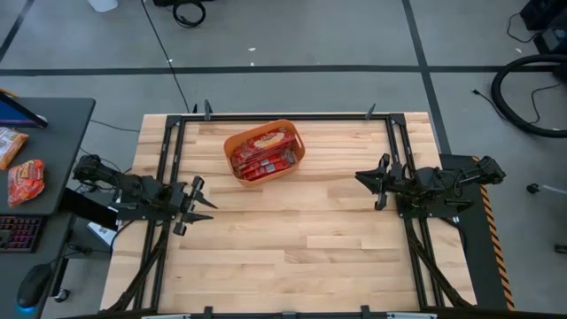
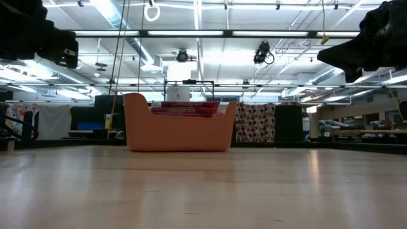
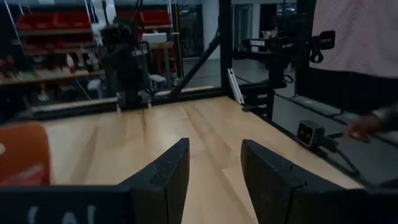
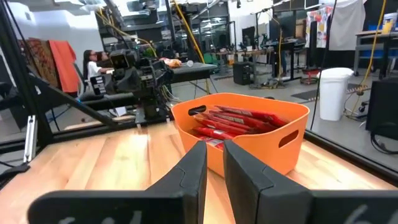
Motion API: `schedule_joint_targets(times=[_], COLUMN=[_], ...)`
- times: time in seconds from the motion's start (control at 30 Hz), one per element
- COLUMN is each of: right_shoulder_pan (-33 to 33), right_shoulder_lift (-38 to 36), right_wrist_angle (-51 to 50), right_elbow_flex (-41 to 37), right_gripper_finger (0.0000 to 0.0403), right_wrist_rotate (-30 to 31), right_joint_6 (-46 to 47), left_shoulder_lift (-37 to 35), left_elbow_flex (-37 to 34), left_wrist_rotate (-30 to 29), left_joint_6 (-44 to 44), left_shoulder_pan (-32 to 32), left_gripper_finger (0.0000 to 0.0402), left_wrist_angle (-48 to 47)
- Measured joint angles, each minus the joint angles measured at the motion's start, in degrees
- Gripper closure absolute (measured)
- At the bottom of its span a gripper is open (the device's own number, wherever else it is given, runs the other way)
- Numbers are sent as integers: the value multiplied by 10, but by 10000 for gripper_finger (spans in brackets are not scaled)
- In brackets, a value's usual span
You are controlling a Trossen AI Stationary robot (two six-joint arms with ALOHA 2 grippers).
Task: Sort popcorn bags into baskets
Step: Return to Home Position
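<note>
A: Eyes on the orange basket [image 1: 232,142] on the wooden worktop [image 1: 310,248]! Red popcorn bags [image 1: 262,161] are packed inside it, lying against one another.

B: And both arms hang clear of it. The left gripper [image 3: 214,150] hovers above the wood, its fingers [image 3: 171,171] spread with a plain gap between them, gripping nothing.

A: Where's the basket from there?

B: Ahead of those fingers and off to one side, well apart. Only an orange corner peeks in at the edge of the left wrist view.

A: Over to the right gripper [image 4: 214,149]. Its fingers [image 4: 189,168] are drawn close, with just a narrow slit between them and nothing in it.

B: The basket sits right ahead of that pair, near but not touching. The bags fill it to about rim height, and there's a handle cut-out in the wall facing us.

A: So the two grippers point toward each other across the worktop, with bare wood between them and the basket off to the far side.

B: And behind the left arm, a dark side desk [image 1: 53,133] carries two orange-red snack packs [image 1: 25,182], well away from either set of fingers.
</note>
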Motion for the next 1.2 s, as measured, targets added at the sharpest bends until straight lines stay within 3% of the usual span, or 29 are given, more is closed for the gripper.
schedule_joint_targets(times=[1.2], right_shoulder_pan=[0], right_shoulder_lift=[0], right_wrist_angle=[1], right_elbow_flex=[0], right_gripper_finger=[344], right_wrist_rotate=[-1], right_joint_6=[-1], left_shoulder_lift=[22], left_elbow_flex=[0], left_wrist_rotate=[-1], left_joint_6=[-26], left_shoulder_pan=[0], left_gripper_finger=[251], left_wrist_angle=[16])
